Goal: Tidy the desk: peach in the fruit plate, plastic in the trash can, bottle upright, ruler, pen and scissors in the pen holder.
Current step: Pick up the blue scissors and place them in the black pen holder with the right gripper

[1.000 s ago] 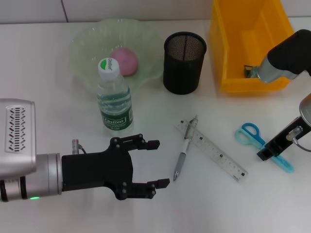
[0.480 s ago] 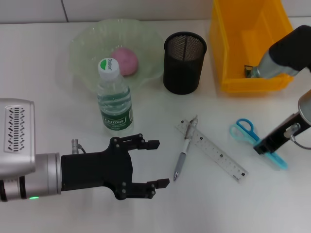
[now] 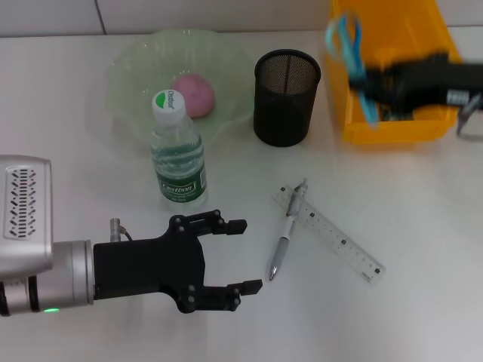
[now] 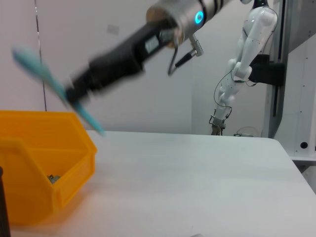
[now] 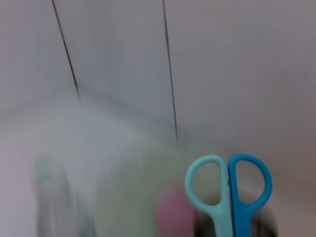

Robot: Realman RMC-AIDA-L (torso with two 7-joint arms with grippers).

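Note:
My right gripper (image 3: 375, 84) is shut on the light blue scissors (image 3: 349, 47) and holds them in the air over the near left corner of the yellow trash can (image 3: 392, 130), to the right of the black mesh pen holder (image 3: 287, 98). Their loop handles (image 5: 228, 186) show at the bottom of the right wrist view. The pen (image 3: 283, 245) lies across one end of the clear ruler (image 3: 336, 241) on the desk. Inside the green fruit plate (image 3: 136, 68) sits the pink peach (image 3: 194, 94). The bottle (image 3: 177, 154) stands upright. My left gripper (image 3: 250, 255) hovers open and empty, left of the pen.
From the left wrist, the right arm and scissors (image 4: 49, 84) show above the trash can (image 4: 64, 168), with a small scrap (image 4: 52, 177) inside it. White desk stretches to the right of the ruler.
The right gripper has lifted the scissors off the desk at the right and swung them up and back, over the trash can's left corner. The left arm has stayed put.

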